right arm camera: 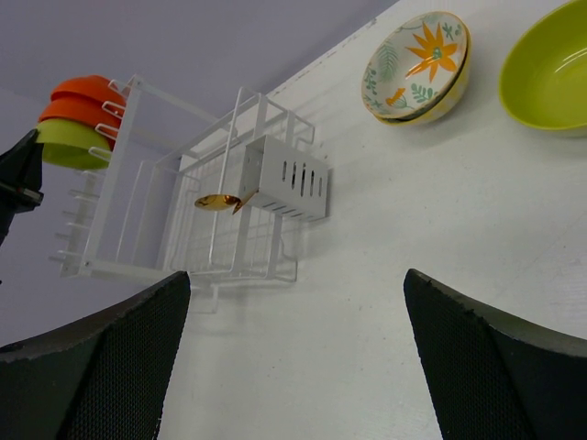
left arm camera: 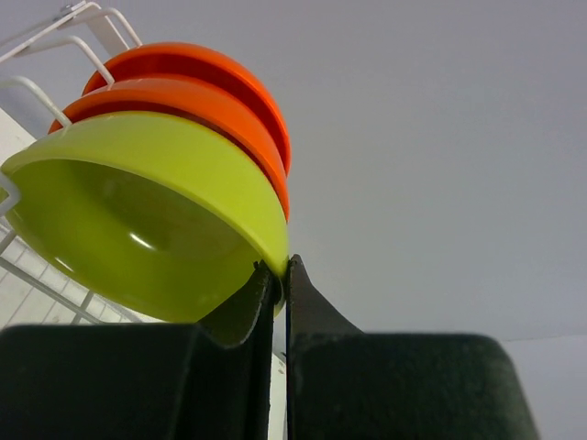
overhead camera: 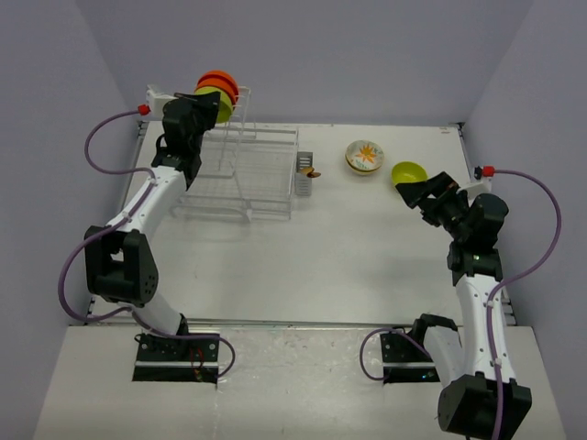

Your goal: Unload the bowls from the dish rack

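On the upright tower of the white dish rack [overhead camera: 240, 174] [right arm camera: 183, 229] stand a lime-green bowl [left arm camera: 138, 220] [overhead camera: 216, 104] [right arm camera: 66, 145] and two orange-red bowls [left arm camera: 197, 87] [overhead camera: 220, 84] [right arm camera: 83, 96] behind it. My left gripper [left arm camera: 281, 268] [overhead camera: 194, 117] is shut on the green bowl's rim. On the table to the right lie two stacked cream flower-pattern bowls [overhead camera: 365, 157] [right arm camera: 417, 66] and a second lime-green bowl [overhead camera: 409, 172] [right arm camera: 548, 78]. My right gripper [right arm camera: 298, 302] [overhead camera: 424, 194] stands open high over the table, nothing between its fingers.
A grey cutlery caddy [overhead camera: 304, 174] [right arm camera: 284, 179] hangs on the rack's right end with a gold spoon [right arm camera: 218, 202] sticking out. The rack's low tray holds nothing that I can see. Purple-grey walls close in the table on three sides.
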